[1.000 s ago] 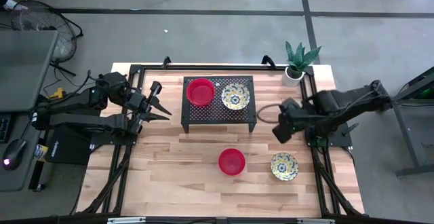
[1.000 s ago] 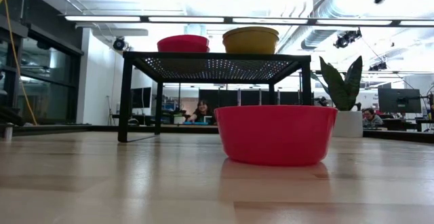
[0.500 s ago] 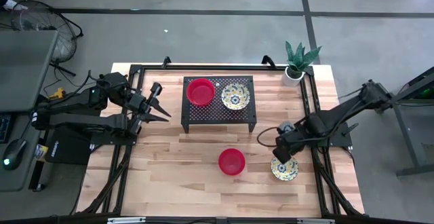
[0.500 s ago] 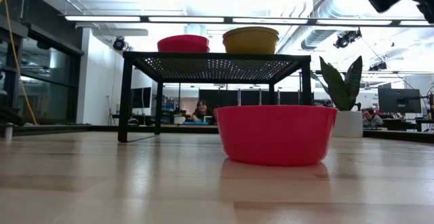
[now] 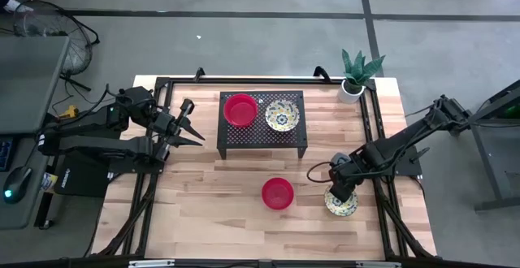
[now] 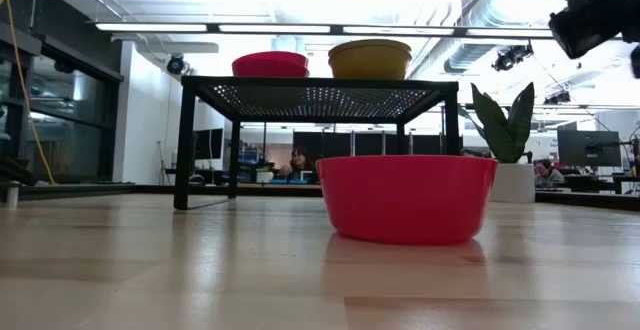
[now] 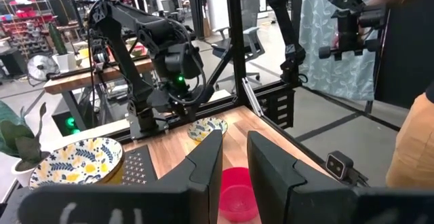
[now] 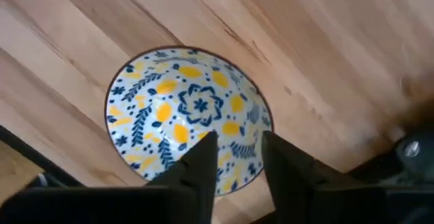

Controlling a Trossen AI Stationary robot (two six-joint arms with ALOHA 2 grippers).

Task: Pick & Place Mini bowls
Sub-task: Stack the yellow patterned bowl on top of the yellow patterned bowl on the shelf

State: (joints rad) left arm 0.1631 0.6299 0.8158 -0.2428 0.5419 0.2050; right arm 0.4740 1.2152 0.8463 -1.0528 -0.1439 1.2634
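Bowls: four in sight, my right gripper [image 5: 340, 188] poised over the patterned bowl [image 5: 341, 201] on the table [image 5: 203, 195].
Landmark is the black rack [image 5: 262, 123]. On its top sit a red bowl [image 5: 240, 110] and, just beside it, a second patterned bowl [image 5: 281, 114]. In front of the rack, on the bare wood, lies another red bowl [image 5: 277, 193]; the patterned one under my right gripper lies to that bowl's right, apart from it. Right fingers [image 8: 196, 176] stand slightly parted above its rim, holding nothing. My left gripper [image 5: 192, 126] waits left of the rack, fingers a little apart, empty. A potted plant [image 5: 357, 71] stands to the right of the rack.
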